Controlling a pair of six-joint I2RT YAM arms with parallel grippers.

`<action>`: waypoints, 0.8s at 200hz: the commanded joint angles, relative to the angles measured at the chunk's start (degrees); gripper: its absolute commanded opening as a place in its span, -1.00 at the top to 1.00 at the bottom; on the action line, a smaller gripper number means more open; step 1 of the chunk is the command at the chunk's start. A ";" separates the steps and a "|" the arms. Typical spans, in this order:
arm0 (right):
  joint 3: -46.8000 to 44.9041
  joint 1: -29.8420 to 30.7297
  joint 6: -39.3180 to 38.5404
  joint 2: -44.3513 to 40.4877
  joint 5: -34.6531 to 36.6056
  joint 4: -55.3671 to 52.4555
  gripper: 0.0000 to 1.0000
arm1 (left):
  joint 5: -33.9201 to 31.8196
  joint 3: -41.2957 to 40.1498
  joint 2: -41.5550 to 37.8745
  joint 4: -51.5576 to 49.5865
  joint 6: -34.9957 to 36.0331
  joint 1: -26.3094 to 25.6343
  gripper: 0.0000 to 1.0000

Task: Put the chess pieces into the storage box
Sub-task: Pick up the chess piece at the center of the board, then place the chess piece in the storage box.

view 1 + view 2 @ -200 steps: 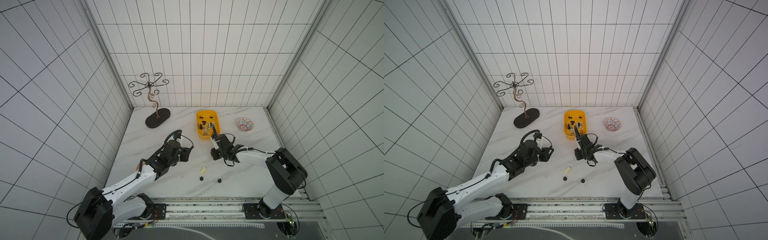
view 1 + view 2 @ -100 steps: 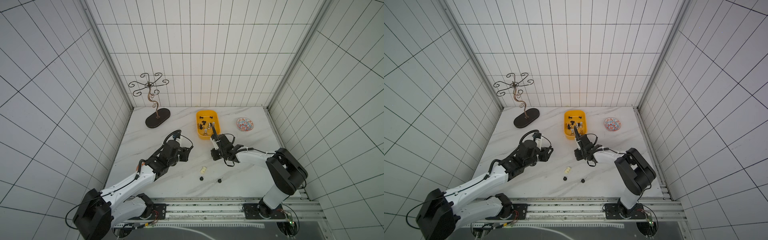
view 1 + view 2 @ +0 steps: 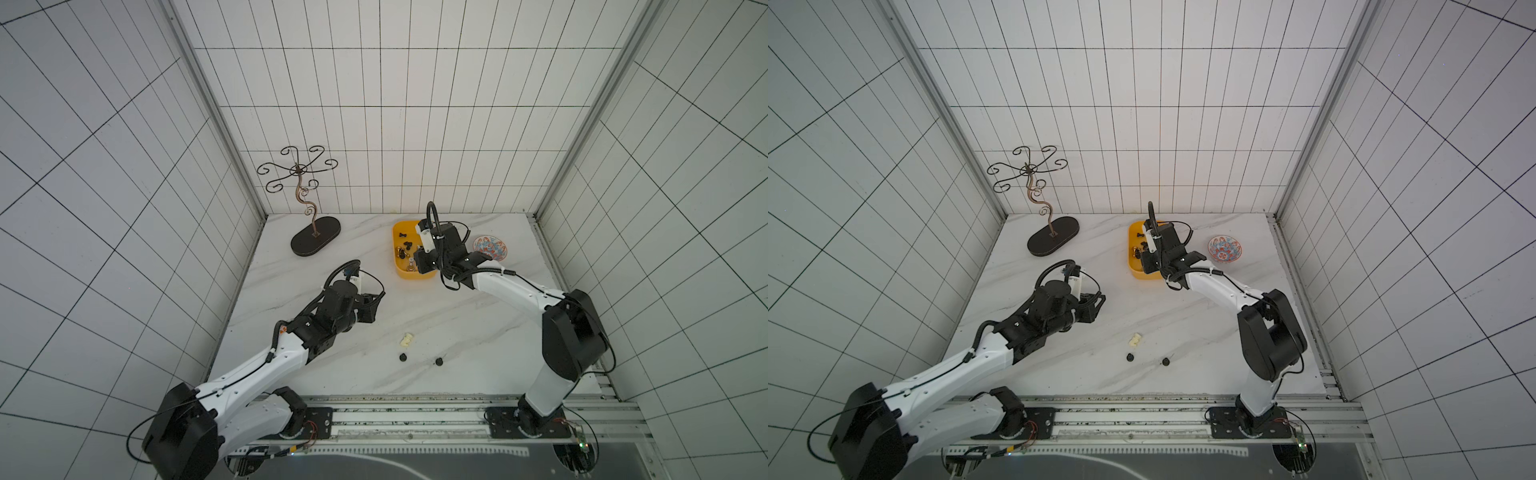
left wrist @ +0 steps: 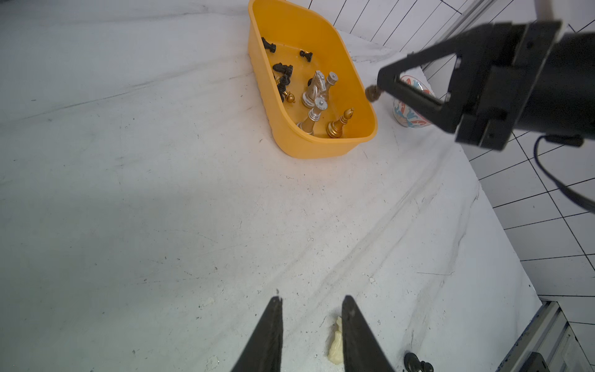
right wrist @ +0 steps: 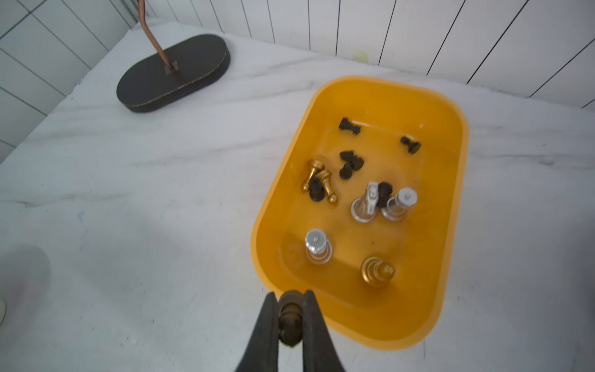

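Now my right gripper [image 5: 290, 296] has pinched shut on a dark gold piece [image 5: 289, 322] and has lifted from the table to the near rim of the storage box [image 5: 383, 96], which sits far on the table, right of centre. I judge this piece is one short move from dropping in among the chess pieces [image 5: 363, 206] already lying there. My left gripper [image 4: 311, 298] hangs over bare table, jaws partly spread and empty. The cream piece [image 4: 336, 343] lies untouched just near and right of it. A black pawn [image 3: 402, 357] and a second black pawn [image 3: 439, 361] wait nearer.
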 commanded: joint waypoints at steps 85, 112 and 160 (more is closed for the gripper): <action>32.73 -5.92 -3.07 27.14 0.62 -1.95 0.76 | -0.11 -2.67 -4.04 -2.15 -1.03 -0.79 0.38; 37.40 -6.34 -3.53 31.45 2.29 -3.08 0.75 | 0.11 -3.34 -4.09 -2.11 -1.58 -1.04 0.38; 41.69 -6.96 -3.05 35.90 3.31 -4.86 0.66 | -0.30 -4.33 -5.14 -2.16 -2.41 -2.18 0.38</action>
